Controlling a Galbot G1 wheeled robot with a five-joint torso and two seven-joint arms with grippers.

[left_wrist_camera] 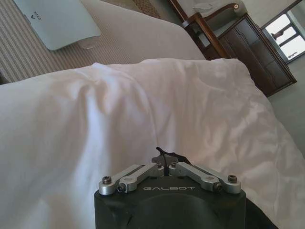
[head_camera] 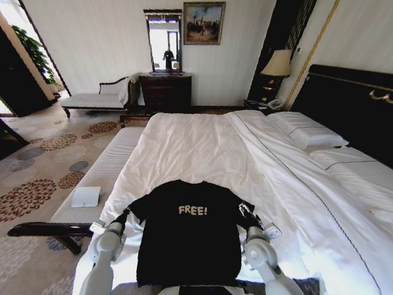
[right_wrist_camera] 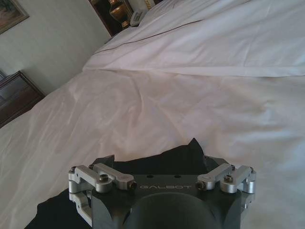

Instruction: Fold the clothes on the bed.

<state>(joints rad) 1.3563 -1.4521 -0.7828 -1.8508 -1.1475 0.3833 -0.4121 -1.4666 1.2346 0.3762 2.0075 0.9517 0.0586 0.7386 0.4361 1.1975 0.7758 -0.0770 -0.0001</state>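
Observation:
The clothes, a black T-shirt (head_camera: 187, 236) with white "FREE!" lettering, lie flat and face up on the white bed (head_camera: 196, 147), near its front edge. My left gripper (head_camera: 124, 216) sits at the shirt's left sleeve. In the left wrist view this gripper (left_wrist_camera: 163, 160) is shut, with a small tuft of black fabric (left_wrist_camera: 162, 153) pinched between its tips. My right gripper (head_camera: 245, 212) is at the right sleeve. In the right wrist view it (right_wrist_camera: 159, 160) stands open, fingers spread to either side of the black sleeve fabric (right_wrist_camera: 190, 149).
A striped bench (head_camera: 104, 178) runs along the bed's left side with a white pad (head_camera: 86, 196) on it. White pillows (head_camera: 307, 132) and a dark headboard (head_camera: 350, 104) stand at the right. A dark dresser (head_camera: 164, 92) is against the far wall.

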